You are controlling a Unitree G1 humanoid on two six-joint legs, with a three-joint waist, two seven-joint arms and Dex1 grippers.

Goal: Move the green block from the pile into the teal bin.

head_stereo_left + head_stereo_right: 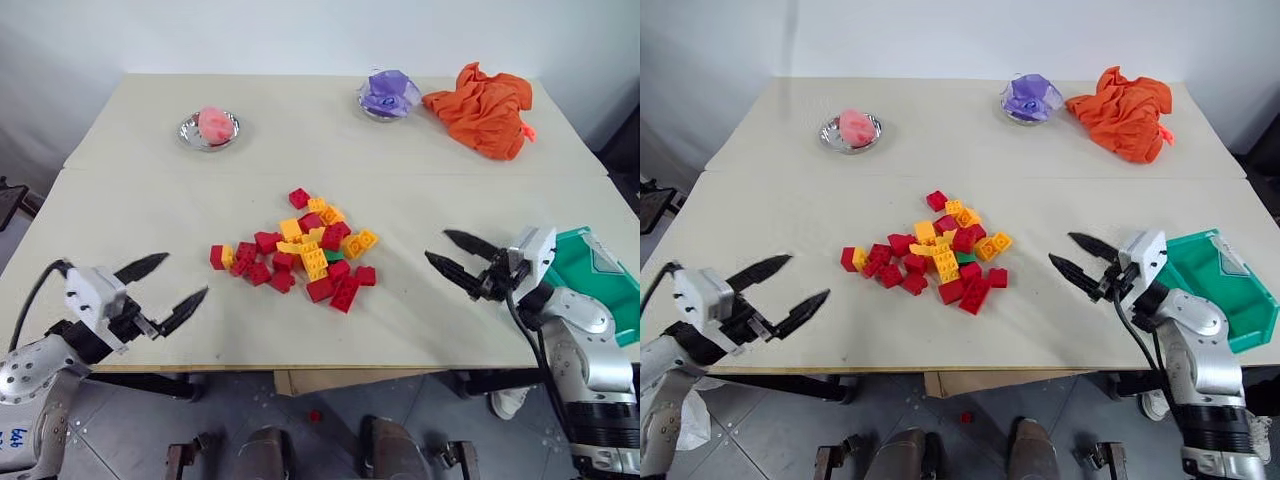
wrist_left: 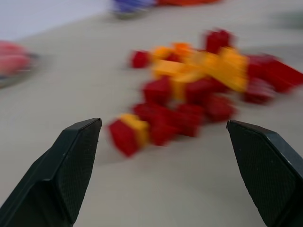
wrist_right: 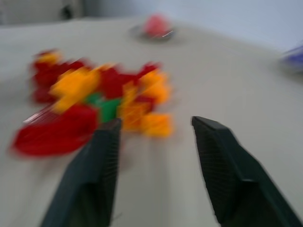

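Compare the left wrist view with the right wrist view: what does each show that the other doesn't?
Left wrist view alone: a red-and-yellow joined brick at the near edge of the pile, and the orange cloth at the far edge of the table.

Right wrist view alone: the green block, tucked among red and yellow bricks.

Both: the pile on the beige table, the pink item on its silver dish, the purple item, and each arm's own two black fingers standing apart, holding nothing.
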